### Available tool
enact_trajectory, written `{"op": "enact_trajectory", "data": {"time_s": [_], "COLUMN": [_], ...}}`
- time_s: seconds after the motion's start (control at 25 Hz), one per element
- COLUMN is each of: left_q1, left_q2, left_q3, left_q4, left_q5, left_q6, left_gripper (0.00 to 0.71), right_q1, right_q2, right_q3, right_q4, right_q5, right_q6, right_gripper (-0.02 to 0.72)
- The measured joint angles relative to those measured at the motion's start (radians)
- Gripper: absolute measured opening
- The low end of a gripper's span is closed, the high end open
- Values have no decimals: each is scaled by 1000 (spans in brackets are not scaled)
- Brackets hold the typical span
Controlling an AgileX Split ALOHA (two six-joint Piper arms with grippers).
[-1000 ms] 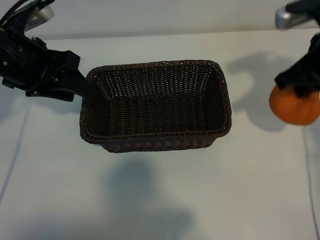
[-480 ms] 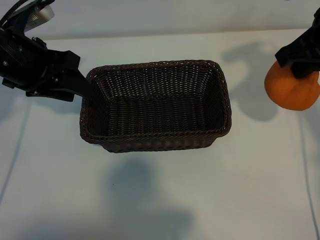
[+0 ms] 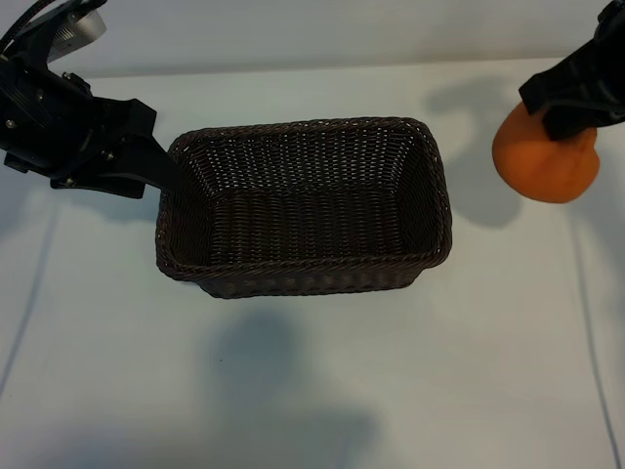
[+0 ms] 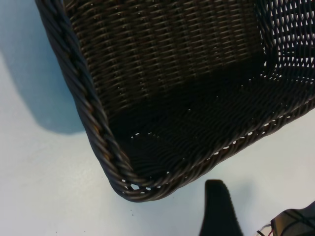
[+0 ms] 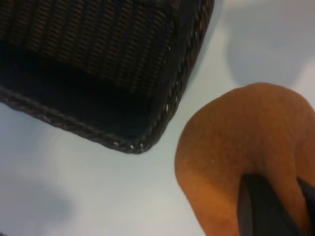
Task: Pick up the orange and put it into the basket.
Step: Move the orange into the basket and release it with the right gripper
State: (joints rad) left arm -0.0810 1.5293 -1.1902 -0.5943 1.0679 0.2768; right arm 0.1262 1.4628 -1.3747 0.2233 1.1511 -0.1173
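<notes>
The orange point(image 3: 542, 166) hangs above the table to the right of the basket point(image 3: 303, 264), with my right gripper point(image 3: 574, 122) shut on its top. In the right wrist view the orange point(image 5: 236, 142) fills the near side, one dark finger point(image 5: 263, 209) pressed on it, and a corner of the basket point(image 5: 162, 118) lies beyond. The dark brown wicker basket sits mid-table with nothing inside. My left gripper point(image 3: 161, 176) stands open at the basket's left end. In the left wrist view one finger point(image 4: 219, 209) shows just outside the braided rim point(image 4: 98, 132).
The white table point(image 3: 312, 391) spreads out in front of the basket and on both sides of it. The left arm's body point(image 3: 59, 127) sits over the far left of the table. Arm shadows fall on the table near the front.
My right gripper has carried the orange left toward the basket and slightly toward the table's far side. The left arm and the basket have not moved.
</notes>
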Motion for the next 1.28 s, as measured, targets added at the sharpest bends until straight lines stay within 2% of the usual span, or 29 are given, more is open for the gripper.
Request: {"op": "enact_trajectory", "data": {"time_s": [0.12,0.24,0.56,0.88,1.08,1.28], "left_q1": [0,0,0,0,0,0], "left_q2": [0,0,0,0,0,0], "left_q3": [0,0,0,0,0,0], "left_q4": [0,0,0,0,0,0], "left_q5": [0,0,0,5,13,14], "left_q6": [0,0,-3,-3,-3,-3], "left_gripper": [491,491,491,491,491,491], "right_q1": [3,35,220,381,404,404], "right_q2": [16,34,167,339,389,391], "right_q3": [0,-2,-142,-305,-326,-327], "right_q4": [28,31,35,32,31,-1], "right_q5": [-10,-24,-65,-67,-67,-67], "right_q6": [0,0,1,1,1,1], "right_gripper": [95,95,95,95,95,95]}}
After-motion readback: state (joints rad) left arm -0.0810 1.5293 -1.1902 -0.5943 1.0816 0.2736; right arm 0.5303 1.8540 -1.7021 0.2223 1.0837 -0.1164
